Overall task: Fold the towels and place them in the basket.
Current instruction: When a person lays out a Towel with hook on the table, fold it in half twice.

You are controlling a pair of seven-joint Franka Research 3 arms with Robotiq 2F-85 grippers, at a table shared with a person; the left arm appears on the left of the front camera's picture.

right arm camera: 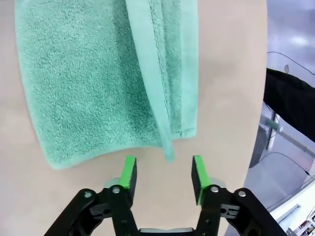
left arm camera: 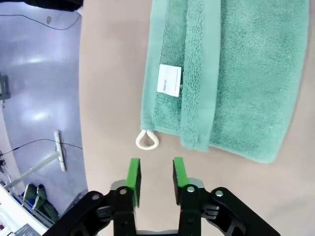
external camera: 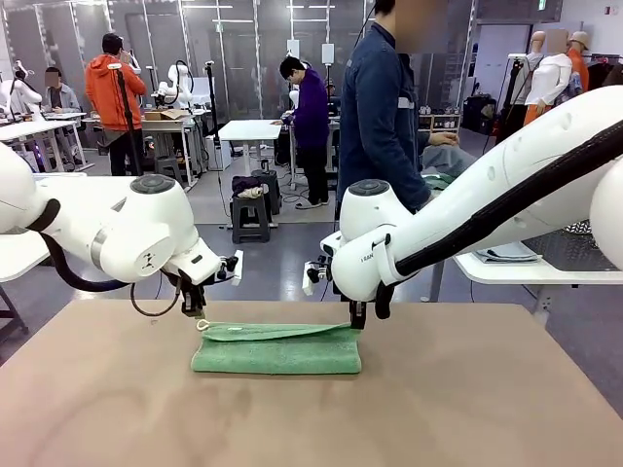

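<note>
One towel (external camera: 277,350) lies folded mid-table (external camera: 487,409), its long axis running 9 to 3 o'clock in the front view, with its loop (external camera: 203,325) at the 9 o'clock end. The left gripper (external camera: 195,313) hangs over that end and the right gripper (external camera: 369,319) over the 3 o'clock end (both spread wide, holding nothing). There is bare tabletop beyond every towel edge, widest toward 6 o'clock.
</note>
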